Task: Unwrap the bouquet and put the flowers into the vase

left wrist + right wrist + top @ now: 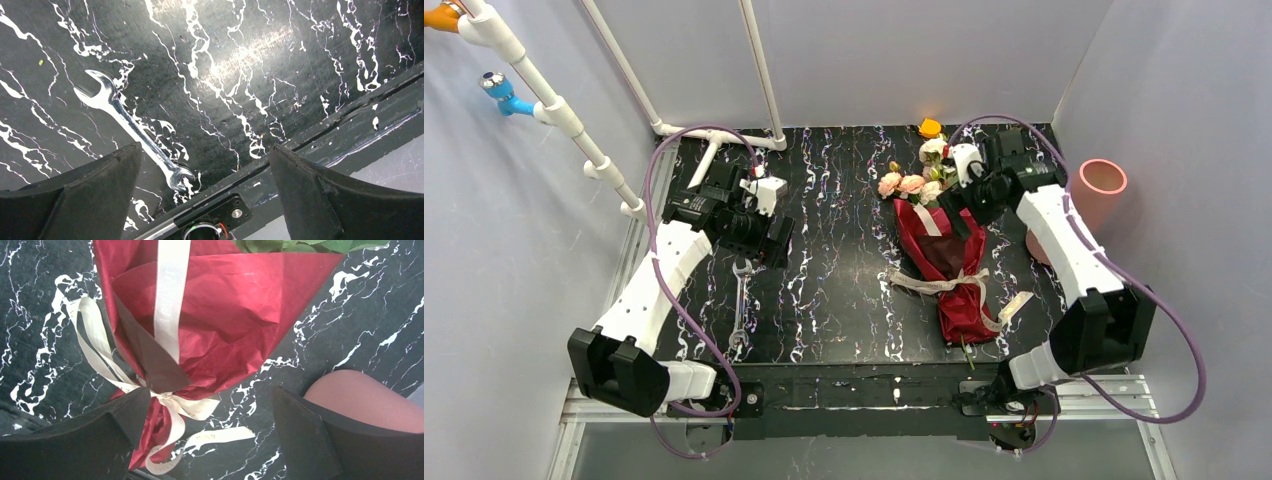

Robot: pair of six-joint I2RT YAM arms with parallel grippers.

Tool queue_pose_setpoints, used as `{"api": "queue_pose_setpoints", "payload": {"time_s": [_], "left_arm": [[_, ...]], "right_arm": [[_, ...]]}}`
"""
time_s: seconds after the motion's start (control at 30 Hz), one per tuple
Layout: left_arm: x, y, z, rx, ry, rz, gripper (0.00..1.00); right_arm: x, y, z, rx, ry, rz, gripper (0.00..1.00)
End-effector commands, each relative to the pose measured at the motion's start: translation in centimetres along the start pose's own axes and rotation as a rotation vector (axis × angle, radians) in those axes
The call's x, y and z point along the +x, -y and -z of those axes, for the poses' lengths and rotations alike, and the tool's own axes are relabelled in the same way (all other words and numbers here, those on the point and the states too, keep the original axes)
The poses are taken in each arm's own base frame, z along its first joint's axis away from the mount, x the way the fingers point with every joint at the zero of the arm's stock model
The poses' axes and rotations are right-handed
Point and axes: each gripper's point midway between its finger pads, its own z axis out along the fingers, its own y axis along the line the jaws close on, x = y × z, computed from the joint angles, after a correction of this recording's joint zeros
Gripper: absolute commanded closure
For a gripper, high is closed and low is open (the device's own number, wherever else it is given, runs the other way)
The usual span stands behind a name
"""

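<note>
The bouquet (949,270) lies on the black marbled table (844,250), right of the middle in the top view. It is wrapped in red paper and tied with a beige ribbon (167,300), and its flowers (912,184) point to the far side. The vase (1096,195) is at the table's right edge. The right gripper (210,390) hangs over the wrapping, jaws wide and empty. The left gripper (206,155), also wide and empty, is above a wrench (132,132) on the left.

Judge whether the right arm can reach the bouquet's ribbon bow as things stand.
Probably yes: the open right gripper hangs above the bouquet, nothing lying between it and the ribbon bow.
</note>
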Motion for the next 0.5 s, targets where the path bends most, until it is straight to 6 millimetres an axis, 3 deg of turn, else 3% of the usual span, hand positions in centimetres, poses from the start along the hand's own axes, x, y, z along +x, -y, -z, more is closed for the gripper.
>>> {"api": "queue_pose_setpoints", "payload": {"time_s": [0.0, 0.13, 0.23, 0.47], "left_arm": [[-2.6, 0.3, 1.1, 0.004, 0.089, -0.025, 0.00], [-3.4, 0.6, 0.8, 0.030, 0.116, -0.051, 0.00], [-3.5, 1.2, 0.3, 0.079, 0.110, -0.080, 0.00], [-4.5, 1.9, -0.4, 0.140, 0.103, -0.086, 0.00]], "right_arm": [[0.0, 1.8, 1.4, -0.096, -0.059, 0.033, 0.00], [1.0, 4.2, 2.0, -0.157, -0.122, 0.180, 0.00], [2.9, 6.1, 1.6, -0.193, -0.199, 0.320, 0.00], [6.9, 8.6, -2.1, -0.310, -0.357, 0.575, 0.00]]}}
